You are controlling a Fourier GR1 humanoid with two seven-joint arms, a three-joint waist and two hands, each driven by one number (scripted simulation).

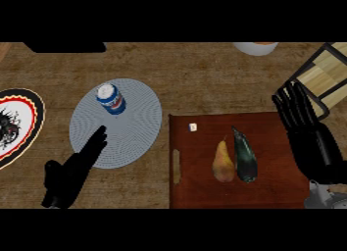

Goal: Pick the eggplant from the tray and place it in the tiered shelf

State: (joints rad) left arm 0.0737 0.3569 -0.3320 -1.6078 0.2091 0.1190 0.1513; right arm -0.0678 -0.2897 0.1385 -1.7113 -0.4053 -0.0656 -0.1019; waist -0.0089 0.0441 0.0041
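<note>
Task not started: eggplant (pixel 243 158) lying on tray (pixel 205 196), touching pear (pixel 222 162) on its left side. Nothing placed on tiered shelf (pixel 328 73) at upper right. Right hand (pixel 301 115) over tray's right edge, fingers (pixel 288 100) straight and spread, holding nothing; eggplant lower-left of them, apart. Left hand (pixel 75 169) open, resting by placemat (pixel 115 122). Pick and place both left.

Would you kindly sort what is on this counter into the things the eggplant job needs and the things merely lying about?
Needed: dark green eggplant; brown wooden tray; black-framed wooden tiered shelf; right hand.

Lying about: yellow pear; blue can; round grey mat; patterned plate; small white cube; left hand.
</note>
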